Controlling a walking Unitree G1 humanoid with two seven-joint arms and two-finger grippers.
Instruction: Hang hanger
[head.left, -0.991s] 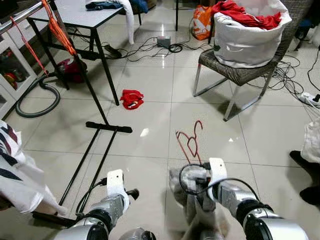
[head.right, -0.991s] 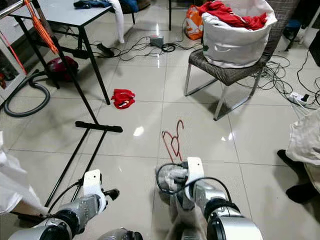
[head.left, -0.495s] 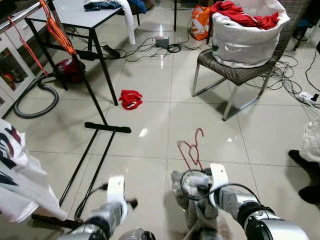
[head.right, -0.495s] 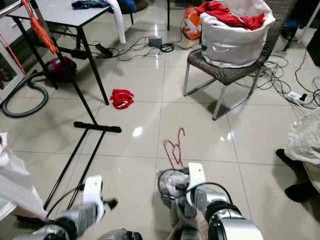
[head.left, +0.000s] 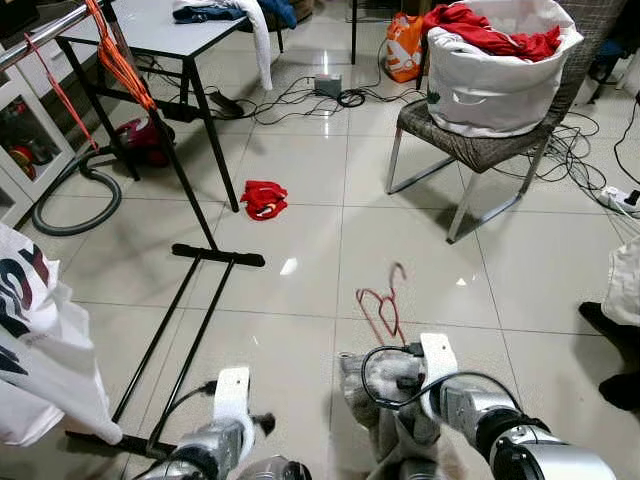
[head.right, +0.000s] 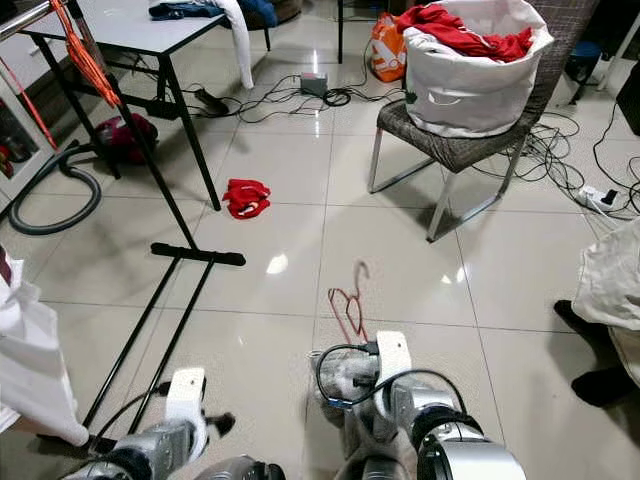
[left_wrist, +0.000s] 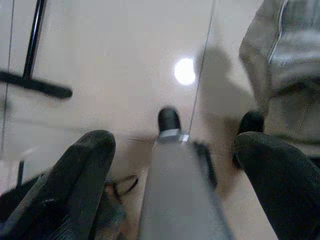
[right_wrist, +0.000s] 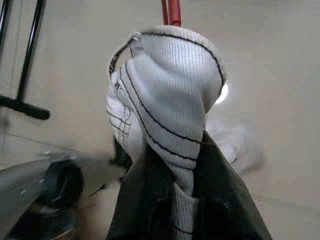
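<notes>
— What do you get from the wrist views that the head views do not give you?

— In the right wrist view you see the right gripper (right_wrist: 175, 200) clenched on a grey ribbed garment (right_wrist: 165, 95), with the red hanger (right_wrist: 170, 11) poking out above the cloth. In the left wrist view the left gripper (left_wrist: 175, 165) has its fingers (left_wrist: 80, 175) spread apart over the bare floor tiles (left_wrist: 120, 55).

— And from the head?

— There you see the hanger (head.left: 383, 300) held up just ahead of the right gripper (head.left: 400, 385). The black rack base (head.left: 217, 254) lies to the left of the hanger. Behind the hanger, a chair (head.left: 470, 150) carries a white bag (head.left: 500, 85) of red clothes.

— Any writing?

— You cannot read any.
</notes>
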